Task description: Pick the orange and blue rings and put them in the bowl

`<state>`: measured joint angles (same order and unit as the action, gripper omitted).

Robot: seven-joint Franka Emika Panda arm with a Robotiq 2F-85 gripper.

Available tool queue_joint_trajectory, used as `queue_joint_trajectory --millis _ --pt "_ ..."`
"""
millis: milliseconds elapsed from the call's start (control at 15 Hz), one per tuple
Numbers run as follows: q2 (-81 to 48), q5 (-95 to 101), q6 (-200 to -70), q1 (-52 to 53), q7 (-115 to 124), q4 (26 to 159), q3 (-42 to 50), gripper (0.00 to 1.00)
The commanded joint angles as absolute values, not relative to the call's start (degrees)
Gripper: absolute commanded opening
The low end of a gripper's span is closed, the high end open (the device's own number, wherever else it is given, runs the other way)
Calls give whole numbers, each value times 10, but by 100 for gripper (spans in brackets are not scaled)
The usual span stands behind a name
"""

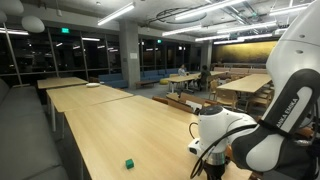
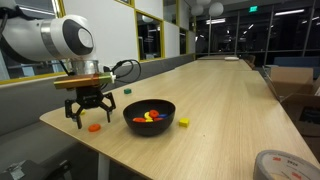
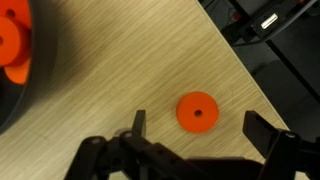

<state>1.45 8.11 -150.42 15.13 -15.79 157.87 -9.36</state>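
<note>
Bench (image 2: 220, 100) under me carries the orange ring (image 3: 197, 112), lying flat between my fingers (image 3: 262, 132), which stand apart and clear of it. The black bowl (image 2: 128, 113) sits just beside, holding orange and yellow pieces (image 2: 150, 116).

The hand (image 2: 90, 118), fingers spread, hangs over an orange ring (image 3: 197, 112) at the near left corner of the counter (image 2: 220, 90). Bare wood surrounds the ring; the black bowl (image 2: 149, 112) stands just right of it.
</note>
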Motion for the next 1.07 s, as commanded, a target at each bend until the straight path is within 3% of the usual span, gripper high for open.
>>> queue_joint_trajectory --millis 0,1000 --pt "0 101 -1532 136 -141 1578 -101 100" --pt "-6 130 -1542 133 -89 1578 -102 100"
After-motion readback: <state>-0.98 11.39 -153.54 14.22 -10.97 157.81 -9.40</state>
